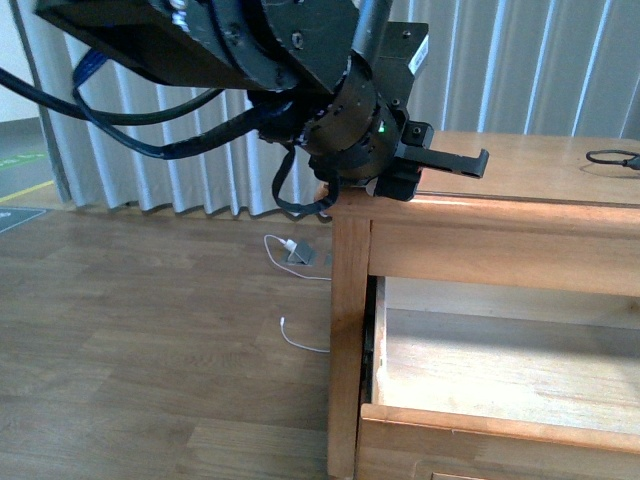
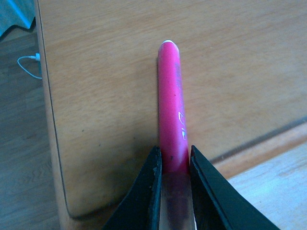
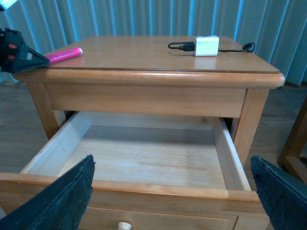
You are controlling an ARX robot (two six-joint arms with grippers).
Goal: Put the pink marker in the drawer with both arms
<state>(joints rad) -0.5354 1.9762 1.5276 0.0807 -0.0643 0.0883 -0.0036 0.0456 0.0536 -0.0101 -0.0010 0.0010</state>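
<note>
**Q:** Where is the pink marker (image 2: 170,96)?

**A:** It lies flat on the wooden worktop (image 2: 105,72), close to one edge. My left claw (image 2: 175,151) is clenched on its near end, with one black finger (image 2: 144,191) pressed to each side. The pale tip points away from me.

**Q:** And where does that show from the front?

**A:** My left arm (image 1: 250,50) fills the upper left of the frame, trailing black and blue cables, with a small green light on its wrist. Its claw sits just above the middle of the frame, over the corner of the worktop. The marker itself is hidden there.

**Q:** What about your other claw?

**A:** My right claw (image 3: 171,160) is released. Its two fingers (image 3: 62,201) are spread wide apart and hold nothing.

**Q:** And the drawer (image 3: 139,155)?

**A:** It is pulled out, and its pale wood bottom shows. In the front view it takes up the lower right of the frame. Its round knob (image 3: 124,225) sits on the front panel, just below my right wrist camera.

**Q:** Anything else about?

**A:** A white charger block (image 3: 206,45) with a black lead lies on the worktop, well apart from the marker. In the front view a white cable (image 1: 300,345) lies on the wooden floor, left of centre.
</note>
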